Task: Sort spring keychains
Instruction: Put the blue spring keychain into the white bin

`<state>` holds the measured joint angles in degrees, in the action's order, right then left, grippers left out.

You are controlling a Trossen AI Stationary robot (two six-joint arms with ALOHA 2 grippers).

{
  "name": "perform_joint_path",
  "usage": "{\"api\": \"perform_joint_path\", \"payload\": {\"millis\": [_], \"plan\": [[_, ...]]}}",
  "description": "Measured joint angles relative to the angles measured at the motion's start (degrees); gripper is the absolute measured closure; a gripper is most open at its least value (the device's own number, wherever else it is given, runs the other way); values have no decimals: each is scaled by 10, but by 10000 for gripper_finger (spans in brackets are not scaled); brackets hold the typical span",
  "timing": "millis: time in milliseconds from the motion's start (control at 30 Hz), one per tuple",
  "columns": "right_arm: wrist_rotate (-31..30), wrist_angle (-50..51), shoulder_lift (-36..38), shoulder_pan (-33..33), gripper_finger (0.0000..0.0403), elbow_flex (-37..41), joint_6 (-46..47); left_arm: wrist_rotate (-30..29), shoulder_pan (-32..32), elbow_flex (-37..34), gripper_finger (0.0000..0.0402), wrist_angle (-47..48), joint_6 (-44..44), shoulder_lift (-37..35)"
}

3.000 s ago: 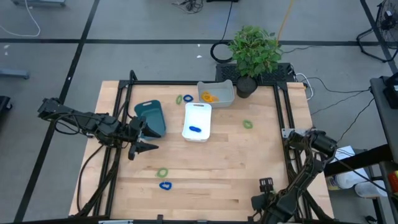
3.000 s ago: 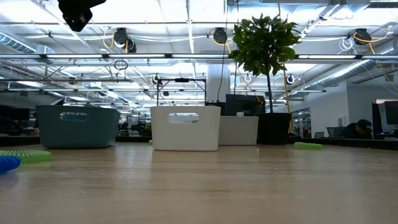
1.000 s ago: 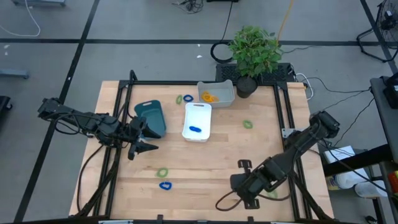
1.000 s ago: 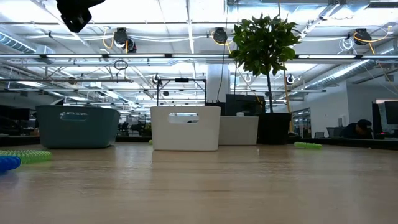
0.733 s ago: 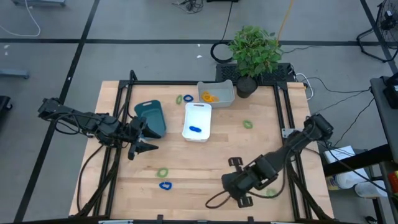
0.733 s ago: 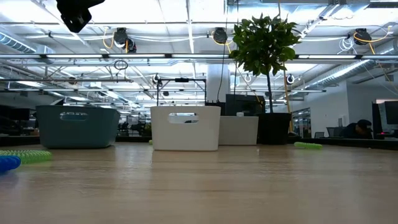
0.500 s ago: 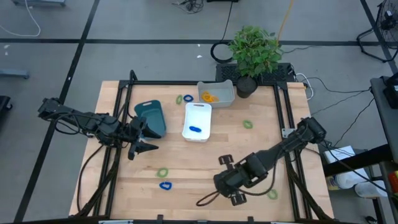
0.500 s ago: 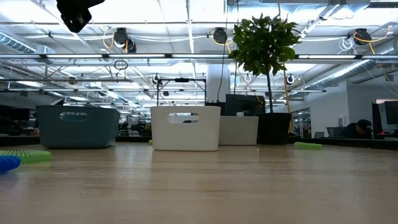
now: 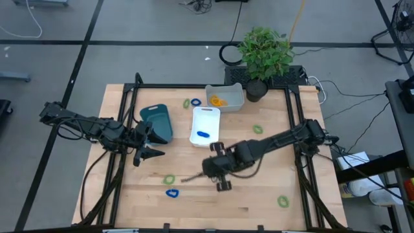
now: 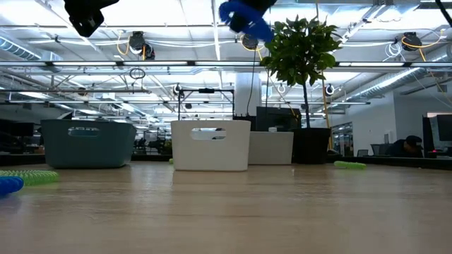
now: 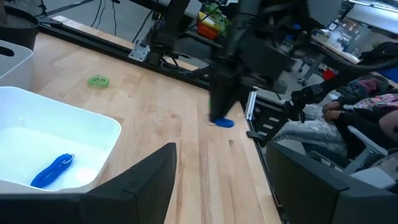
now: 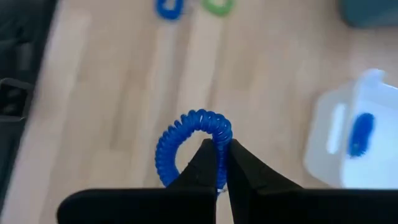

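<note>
Even bright overhead light; ceiling strip lamps (image 10: 212, 65) glare in low view. Soft shadows on table (image 9: 259, 188). Right wrist view motion-blurred; near table foreground unfocused.

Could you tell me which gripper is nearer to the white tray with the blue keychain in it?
Right. The right gripper hangs just below the white tray in the high view; the left gripper sits farther off, to the tray's left, beside the teal tray.

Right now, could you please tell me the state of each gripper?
Left gripper: open, holding nothing, beside the teal tray.
Right gripper: shut on a blue spring keychain, above mid-table.
</note>
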<state>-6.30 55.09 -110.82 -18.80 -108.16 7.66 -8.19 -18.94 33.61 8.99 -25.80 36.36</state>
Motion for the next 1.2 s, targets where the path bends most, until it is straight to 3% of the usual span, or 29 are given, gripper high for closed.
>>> {"api": "perform_joint_path", "payload": {"millis": [233, 767, 1200], "plan": [[-43, -22, 1, 66, 402, 0, -5, 0, 0, 0, 149, 3, 1, 0], [-42, -64, 1, 235, 402, 0, -83, 0, 0, 0, 149, 3, 15, 0], [-39, -121, 2, 297, 402, 25, -103, 0, 0, 0, 149, 2, 16, 0]]}}
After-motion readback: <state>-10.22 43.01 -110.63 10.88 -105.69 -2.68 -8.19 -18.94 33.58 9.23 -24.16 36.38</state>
